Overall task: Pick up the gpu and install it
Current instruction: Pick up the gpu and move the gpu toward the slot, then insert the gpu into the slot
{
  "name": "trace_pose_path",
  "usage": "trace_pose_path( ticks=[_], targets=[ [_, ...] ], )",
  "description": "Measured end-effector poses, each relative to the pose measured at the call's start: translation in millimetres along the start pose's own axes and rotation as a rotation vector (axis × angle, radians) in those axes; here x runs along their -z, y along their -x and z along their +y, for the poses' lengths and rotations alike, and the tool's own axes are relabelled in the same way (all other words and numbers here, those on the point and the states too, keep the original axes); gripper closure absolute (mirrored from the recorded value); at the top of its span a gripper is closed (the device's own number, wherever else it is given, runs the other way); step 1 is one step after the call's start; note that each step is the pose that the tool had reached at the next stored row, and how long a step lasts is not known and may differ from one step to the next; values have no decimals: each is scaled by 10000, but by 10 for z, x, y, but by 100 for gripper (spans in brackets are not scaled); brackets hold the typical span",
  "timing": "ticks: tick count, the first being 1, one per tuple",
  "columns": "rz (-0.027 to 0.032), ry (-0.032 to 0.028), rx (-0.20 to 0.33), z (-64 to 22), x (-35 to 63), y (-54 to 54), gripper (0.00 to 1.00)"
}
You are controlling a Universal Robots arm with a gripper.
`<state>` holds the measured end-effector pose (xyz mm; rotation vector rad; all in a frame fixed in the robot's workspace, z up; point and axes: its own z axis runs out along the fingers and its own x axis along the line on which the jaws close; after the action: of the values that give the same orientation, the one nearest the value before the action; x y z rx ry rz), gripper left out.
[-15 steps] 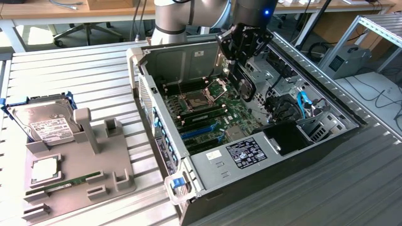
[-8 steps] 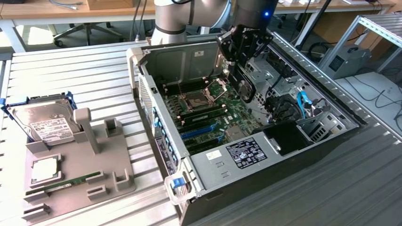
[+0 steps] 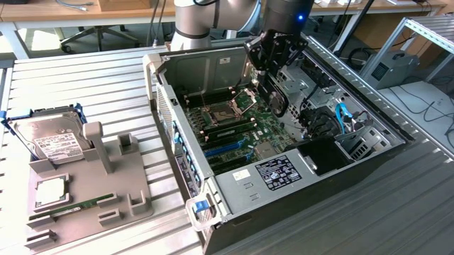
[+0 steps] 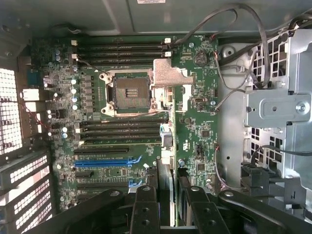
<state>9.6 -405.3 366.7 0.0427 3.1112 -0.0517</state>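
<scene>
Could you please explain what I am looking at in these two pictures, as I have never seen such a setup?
One picture comes from a camera off the arm, the other from a camera on the robot arm's wrist, looking into the case. The arm's tool grips the gpu, a flat card held on edge above the motherboard inside an open computer case. On the table, at the exterior view's left, a grey holder carries a hard drive.

Beneath the gripper (image 4: 168, 194) the motherboard (image 4: 200, 131) lies open to access; the drive cage (image 4: 273, 107) stands close beside, the raised socket bracket (image 4: 168, 73) nearby.
</scene>
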Motion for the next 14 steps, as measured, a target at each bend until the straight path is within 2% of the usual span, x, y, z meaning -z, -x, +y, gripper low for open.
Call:
trace_pose_path(
  ticks=[13, 14],
  targets=[
    [-1, 1, 12, 0, -39, -1, 73],
    [-5, 4, 148, 0, -39, -1, 73]
  ],
)
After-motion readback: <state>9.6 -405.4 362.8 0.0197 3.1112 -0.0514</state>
